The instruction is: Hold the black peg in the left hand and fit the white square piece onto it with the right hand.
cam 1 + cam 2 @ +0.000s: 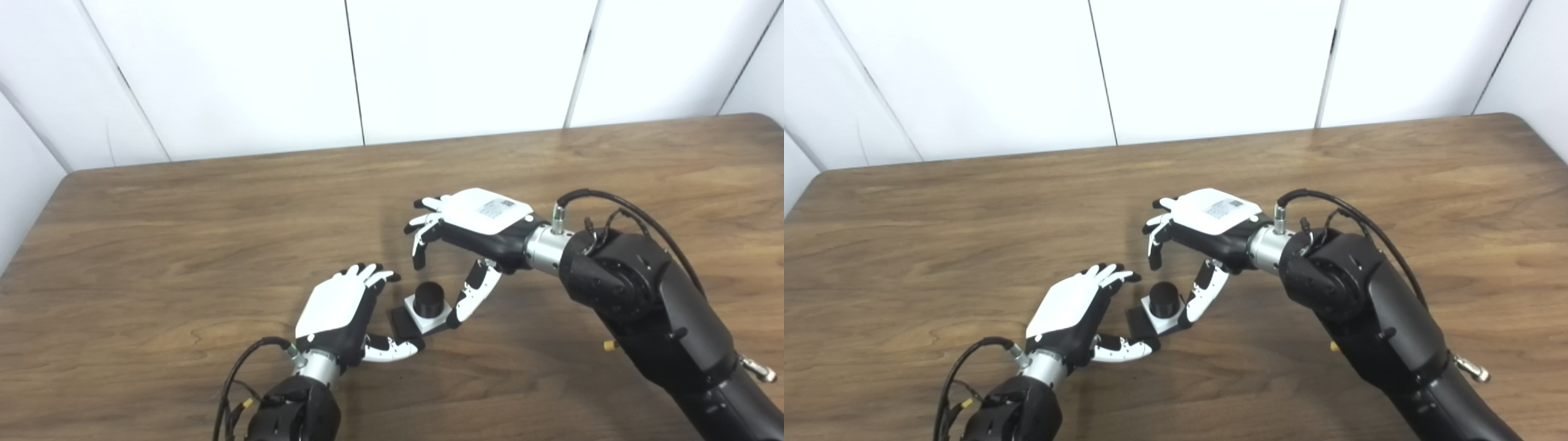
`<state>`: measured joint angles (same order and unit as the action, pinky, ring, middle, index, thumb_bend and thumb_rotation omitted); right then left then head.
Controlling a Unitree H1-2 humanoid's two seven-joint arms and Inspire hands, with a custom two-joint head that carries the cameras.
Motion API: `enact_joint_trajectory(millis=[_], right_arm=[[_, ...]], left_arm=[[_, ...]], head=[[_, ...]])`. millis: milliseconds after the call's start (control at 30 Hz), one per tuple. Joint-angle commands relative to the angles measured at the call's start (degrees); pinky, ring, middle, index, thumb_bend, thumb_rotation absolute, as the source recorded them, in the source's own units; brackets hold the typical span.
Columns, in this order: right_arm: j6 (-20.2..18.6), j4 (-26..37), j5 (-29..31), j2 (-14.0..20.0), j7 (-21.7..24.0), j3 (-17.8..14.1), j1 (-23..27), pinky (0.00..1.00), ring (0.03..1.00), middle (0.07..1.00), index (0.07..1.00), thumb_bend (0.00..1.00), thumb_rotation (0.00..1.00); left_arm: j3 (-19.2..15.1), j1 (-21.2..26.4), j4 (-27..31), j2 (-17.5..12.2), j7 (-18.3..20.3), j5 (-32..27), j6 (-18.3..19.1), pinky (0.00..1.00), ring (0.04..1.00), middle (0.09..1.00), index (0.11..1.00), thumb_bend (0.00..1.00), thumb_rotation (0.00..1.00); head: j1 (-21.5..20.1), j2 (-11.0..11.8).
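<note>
The black peg [428, 298] stands upright on the table between my two hands. The white square piece [430, 321] sits around its foot, on a black base [401, 324] that sticks out to the left. My left hand [337, 309] lies just left of the base, fingers stretched out, its thumb reaching under the base's near edge; it is open. My right hand [478, 223] hovers to the upper right, fingers loosely curled and apart. Its thumb [471, 297] rests by the white piece's right corner. It holds nothing.
The brown wooden table [184, 245] runs to a white panelled wall at the back. Its left and right back corners are in view. Both forearms with cables enter from the bottom edge.
</note>
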<state>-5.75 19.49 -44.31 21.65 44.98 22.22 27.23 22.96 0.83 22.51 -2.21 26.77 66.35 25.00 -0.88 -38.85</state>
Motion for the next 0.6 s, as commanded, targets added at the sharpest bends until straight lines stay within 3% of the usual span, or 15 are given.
enact_joint_trajectory(millis=[0,567], right_arm=[[0.6,0.5,0.4,0.9,-1.9,-1.3,1.8,0.99,1.0,0.891,0.63,1.0,0.31],[-0.8,1.1,1.0,2.0,-2.0,-3.7,1.1,1.0,1.0,0.899,0.656,1.0,0.31]], left_arm=[[-0.5,0.9,2.7,0.6,-0.4,1.5,-0.1,1.0,1.0,0.972,0.864,0.86,0.33],[-4.7,0.9,7.9,0.6,5.1,3.1,-0.1,1.0,1.0,0.976,0.875,0.88,0.33]], head=[[-0.1,0.0],[0.8,0.9]])
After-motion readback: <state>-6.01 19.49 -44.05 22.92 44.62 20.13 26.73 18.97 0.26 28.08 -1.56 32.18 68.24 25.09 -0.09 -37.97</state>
